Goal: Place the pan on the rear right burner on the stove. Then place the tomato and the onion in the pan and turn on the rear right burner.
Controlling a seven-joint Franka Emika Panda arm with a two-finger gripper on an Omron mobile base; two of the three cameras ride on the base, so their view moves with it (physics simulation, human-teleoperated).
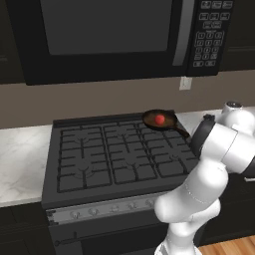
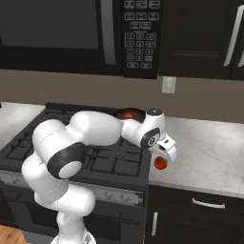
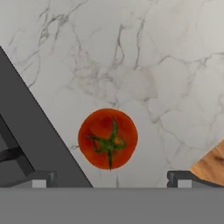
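Observation:
The dark pan (image 1: 149, 118) sits on the rear right burner (image 1: 155, 131) of the black stove (image 1: 84, 164), its thin handle pointing to the right front. A bright red onion (image 1: 160, 119) lies inside it. In the right base view the pan (image 2: 135, 113) peeks out behind my arm. The orange-red tomato (image 3: 107, 138), with a green star-shaped top, rests on the marble counter (image 3: 144, 52) just right of the stove's edge. My gripper (image 2: 162, 156) hangs straight above the tomato (image 2: 160, 164). The fingertips (image 3: 42, 179) stand wide apart, so the gripper (image 3: 111, 181) is open and holds nothing.
A black microwave (image 1: 109, 35) hangs over the stove, close above the rear burners. The stove's side edge (image 3: 26, 131) runs left of the tomato. Knobs (image 1: 114, 208) line the silver front strip. The counter (image 2: 205, 152) extends right; a wall outlet (image 2: 168, 84) sits behind it.

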